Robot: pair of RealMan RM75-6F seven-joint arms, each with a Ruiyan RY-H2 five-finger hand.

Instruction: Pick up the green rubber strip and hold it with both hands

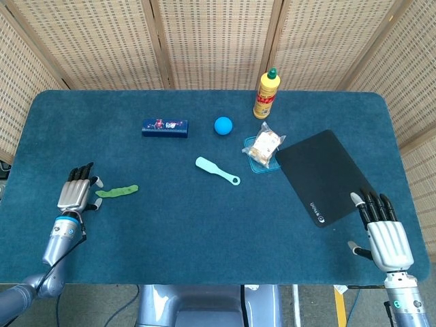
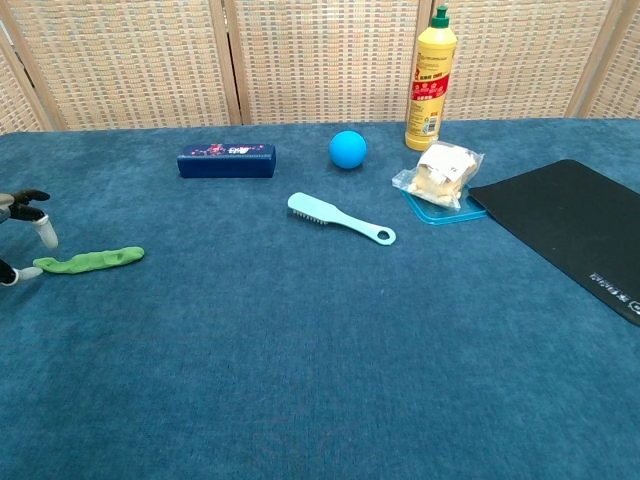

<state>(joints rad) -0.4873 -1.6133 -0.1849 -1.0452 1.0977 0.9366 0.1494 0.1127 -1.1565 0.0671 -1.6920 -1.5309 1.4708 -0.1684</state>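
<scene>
The green rubber strip (image 1: pixel 116 191) (image 2: pixel 89 260) lies flat on the blue table at the left. My left hand (image 1: pixel 77 194) (image 2: pixel 20 235) sits just left of the strip's near end, fingers spread and holding nothing. In the chest view only its fingertips show at the left edge, close to the strip's end. My right hand (image 1: pixel 384 230) rests open over the table's right front corner, far from the strip, and the chest view does not show it.
A dark blue box (image 1: pixel 165 127), a blue ball (image 1: pixel 223 125), a light blue brush (image 1: pixel 216 170), a yellow bottle (image 1: pixel 266 93), a bagged snack on a blue lid (image 1: pixel 263 146) and a black mat (image 1: pixel 325 175) lie further back and right.
</scene>
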